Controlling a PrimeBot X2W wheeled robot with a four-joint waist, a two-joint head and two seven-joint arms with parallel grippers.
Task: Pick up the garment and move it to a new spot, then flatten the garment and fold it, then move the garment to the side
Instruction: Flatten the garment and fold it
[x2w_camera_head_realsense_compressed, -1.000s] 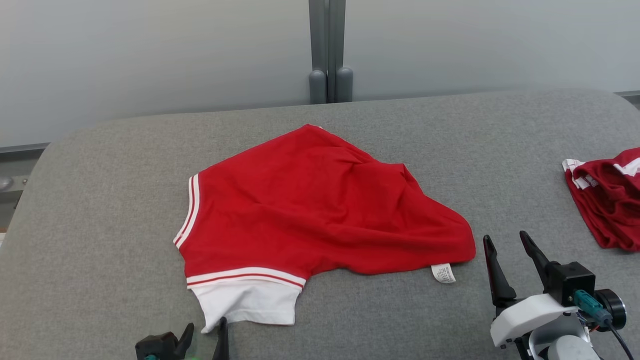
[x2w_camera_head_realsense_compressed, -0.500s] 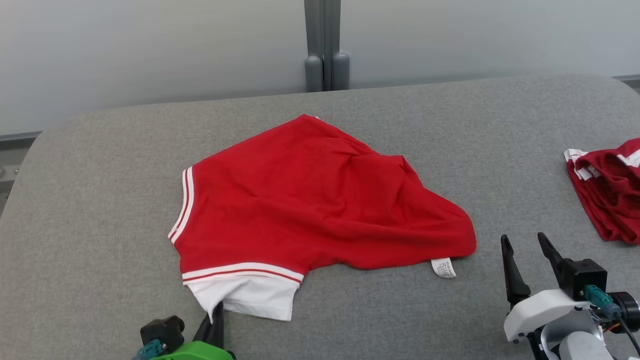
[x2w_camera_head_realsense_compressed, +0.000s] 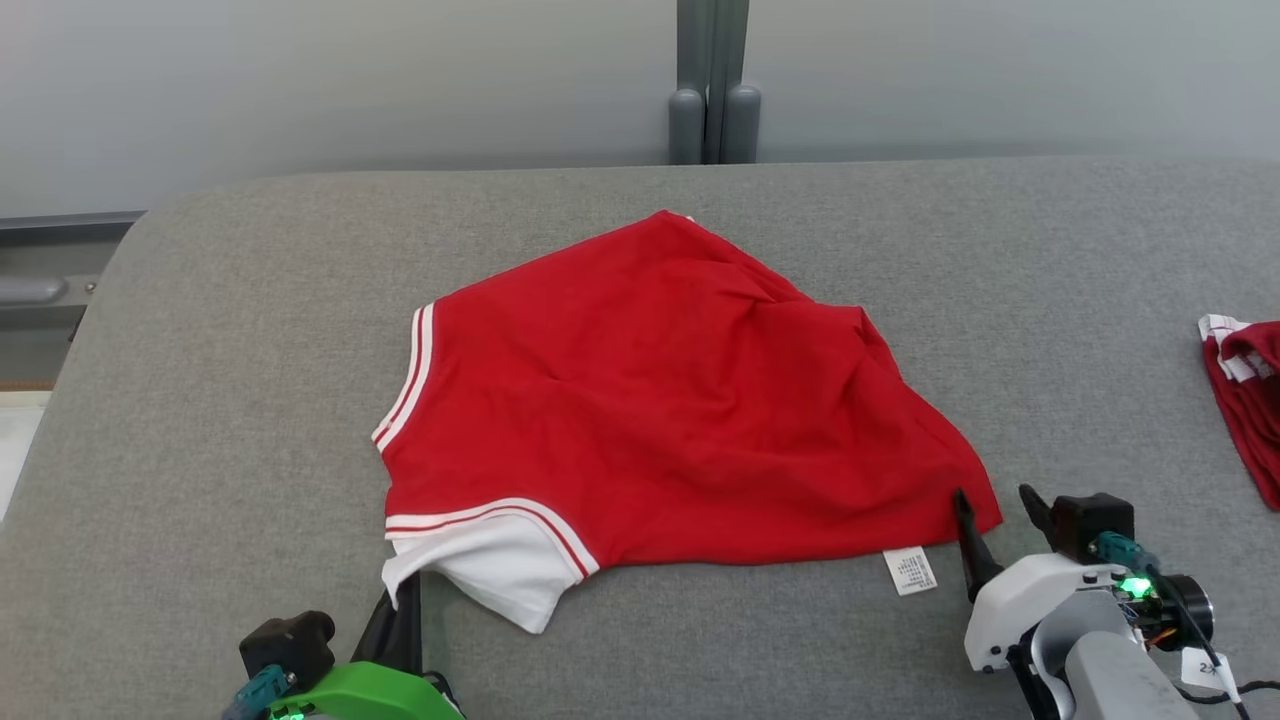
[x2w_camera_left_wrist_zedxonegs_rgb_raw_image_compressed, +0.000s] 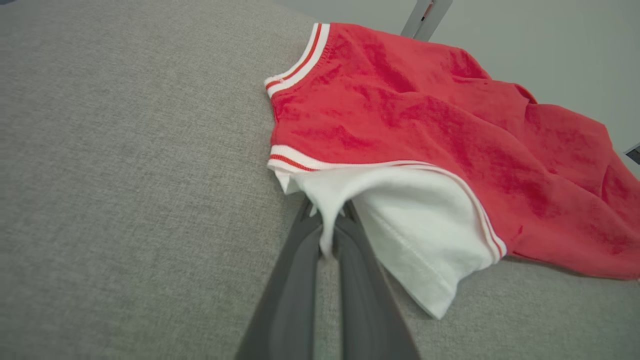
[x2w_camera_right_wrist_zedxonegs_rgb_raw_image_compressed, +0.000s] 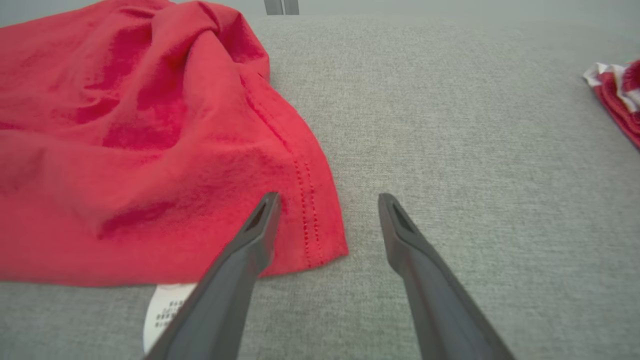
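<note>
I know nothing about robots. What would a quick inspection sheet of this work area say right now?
Surface: grey padded table.
Job's things: red garment lies crumpled; white sleeve lifted at one corner; care label showing.
Clutter: second red garment at the right edge.
Pincers: left pincer shut on the white sleeve; right pincer open at the red hem corner.
Cables: teal plug on the right wrist.
Surroundings: pale wall, grey post behind.

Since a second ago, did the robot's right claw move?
Yes. The right gripper has slid left toward the white label; one finger now overlaps the corner of the red garment, where a gap showed before.
</note>
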